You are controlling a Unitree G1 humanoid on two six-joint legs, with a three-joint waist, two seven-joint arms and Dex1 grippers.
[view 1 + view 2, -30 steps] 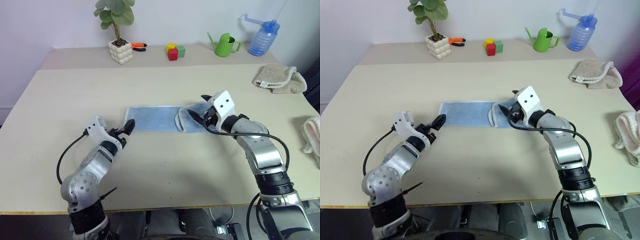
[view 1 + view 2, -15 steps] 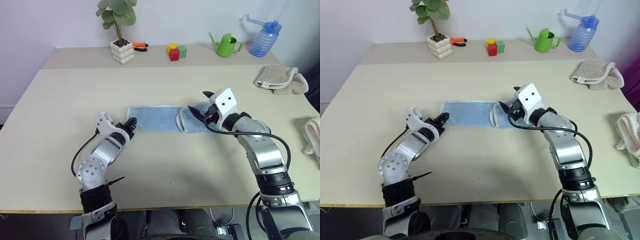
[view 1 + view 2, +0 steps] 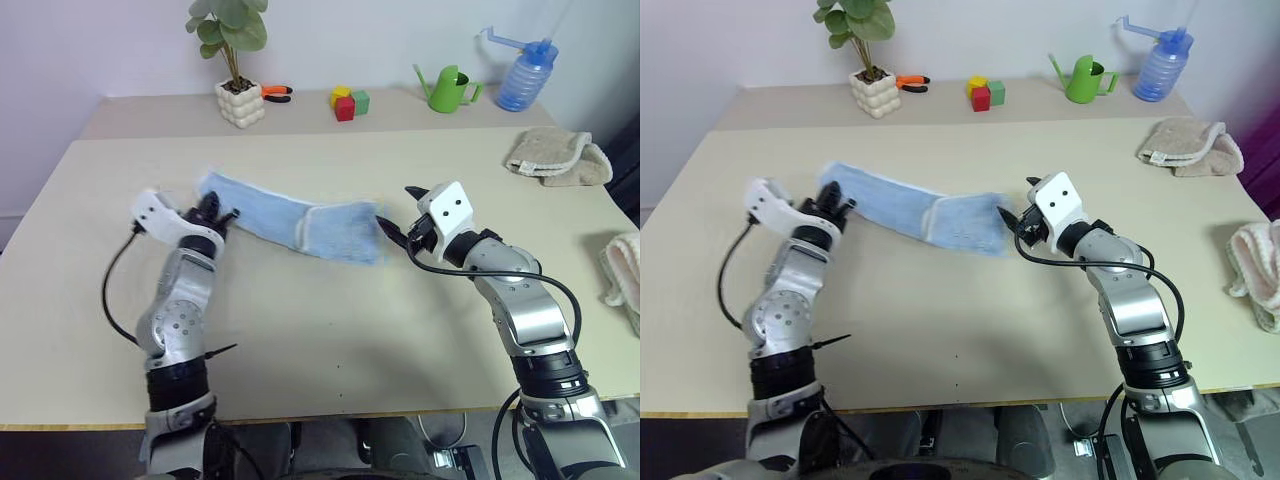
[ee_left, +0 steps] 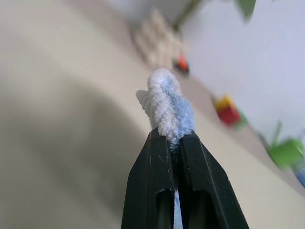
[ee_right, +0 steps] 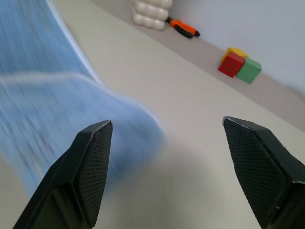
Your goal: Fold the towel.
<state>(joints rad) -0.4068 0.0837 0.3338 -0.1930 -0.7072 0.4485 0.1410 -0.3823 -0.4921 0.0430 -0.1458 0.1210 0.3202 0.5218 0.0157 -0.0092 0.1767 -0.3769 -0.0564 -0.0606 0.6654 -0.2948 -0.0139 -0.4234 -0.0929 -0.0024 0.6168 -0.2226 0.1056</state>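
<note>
Beige worktop (image 3: 330,330) carries both arms near its front edge; left claw (image 3: 214,212) pinches the light blue towel (image 3: 300,222), lifting its end mid-worktop; right claw (image 3: 398,228) gapes wide beside it; potted plant (image 3: 236,60), blocks (image 3: 350,102), watering can (image 3: 450,88) line the far edge against a pale wall.

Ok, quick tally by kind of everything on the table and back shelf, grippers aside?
Cloths: 3, the light blue towel, beige towel, cream cloth
Watering gear: 2, green can, blue bottle
Potted plant: 1
Pliers: 1
Toy block cluster: 1
Total: 8
</note>
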